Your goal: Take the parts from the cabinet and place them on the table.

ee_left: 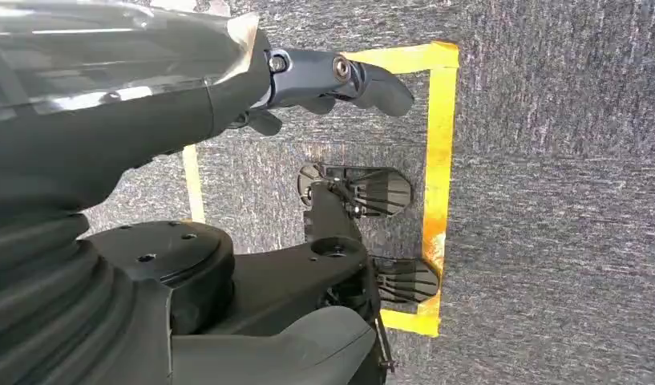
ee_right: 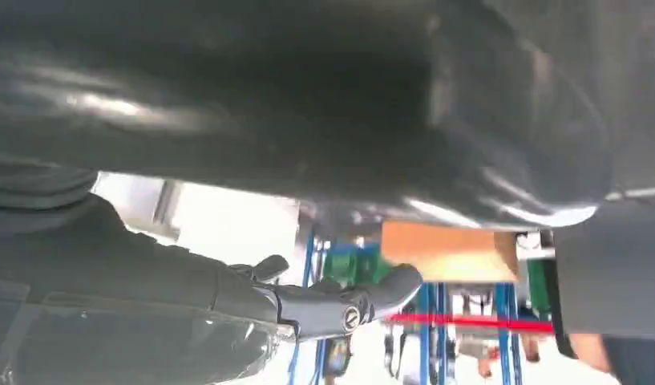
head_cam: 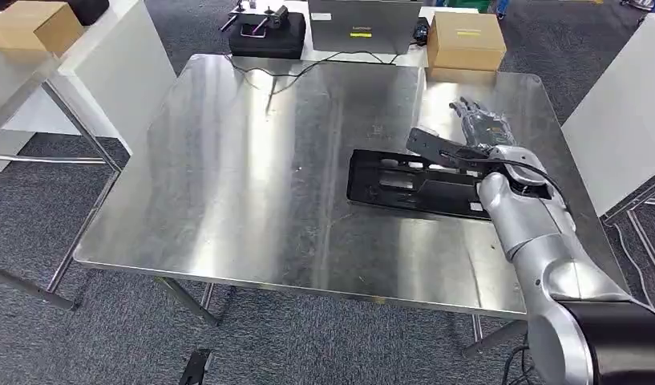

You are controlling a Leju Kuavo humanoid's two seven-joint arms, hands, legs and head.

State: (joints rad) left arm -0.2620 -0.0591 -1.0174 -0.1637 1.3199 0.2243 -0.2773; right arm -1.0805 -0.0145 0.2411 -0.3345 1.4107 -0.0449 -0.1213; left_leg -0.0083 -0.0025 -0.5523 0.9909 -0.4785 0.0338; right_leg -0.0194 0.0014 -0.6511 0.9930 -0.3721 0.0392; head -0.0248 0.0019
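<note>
surface (head_cam: 252,176): steel, carpet floor around
part (head_cam: 412,183): black panel, flat, right side of surface
right robot hand (head_cam: 483,127): past part's back edge, open
left robot hand (ee_left: 340,80): hanging, released
risk: lifting early could drag the part

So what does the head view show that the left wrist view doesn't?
Head view alone: the steel table, the black part lying flat on it, the right hand moving beyond the part's back edge, two cardboard boxes and a laptop behind. Left wrist view alone: the left hand hanging open over grey carpet, with yellow floor tape. Shared: the grey carpet.
</note>
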